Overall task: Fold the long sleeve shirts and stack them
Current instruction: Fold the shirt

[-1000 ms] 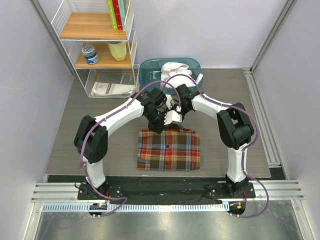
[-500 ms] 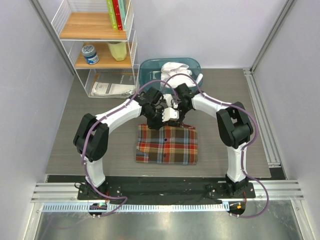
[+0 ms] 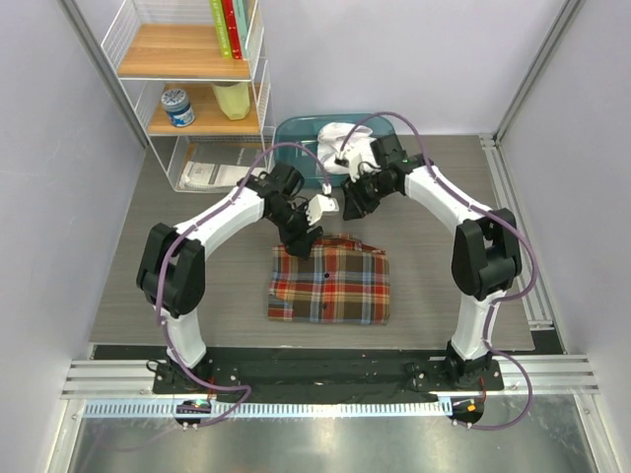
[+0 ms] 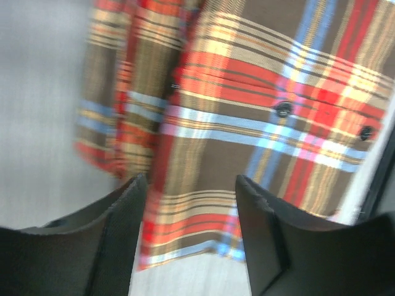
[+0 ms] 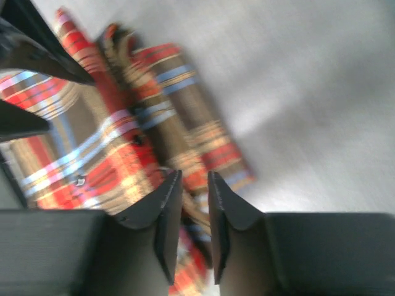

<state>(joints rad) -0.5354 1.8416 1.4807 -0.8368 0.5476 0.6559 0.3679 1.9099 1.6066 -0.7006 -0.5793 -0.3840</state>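
Plaid shirt [image 3: 330, 284] lies on the big grey table [image 3: 244, 246]. It is folded into a flat block, near the middle, in front of where the two arms are bolted down. Its far edge looks a bit bumpy.

At the far left corner stands a wire shelf [image 3: 168, 44] with wood boards.

The left arm [image 3: 222, 222] is white and bends in from the left. The right arm [image 3: 444, 197] bends in from the right. They almost meet over the far side of the shirt.

Behind them sits a blue-green bin [image 3: 296, 138]. A white shirt [image 3: 345, 138] is bunched up inside it.

The left gripper [image 4: 189, 180] hangs over the far left corner of the plaid shirt. Its two black fingers [image 4: 123, 234] are spread wide, and there is nothing between them. You can see the red, brown, blue and yellow stripes through the gap.

The right gripper [image 5: 194, 174] hangs up in the air between the bin and the plaid shirt. Its fingers [image 5: 163, 216] are close, with just a thin gap, and they pinch nothing.

On the shelf are some papers [image 3: 212, 174], a pale yellow pot [image 3: 233, 99], some books [image 3: 229, 25] and a little round tin [image 3: 178, 106].

Two tiny dark buttons [image 4: 284, 110] show on the plaid shirt.
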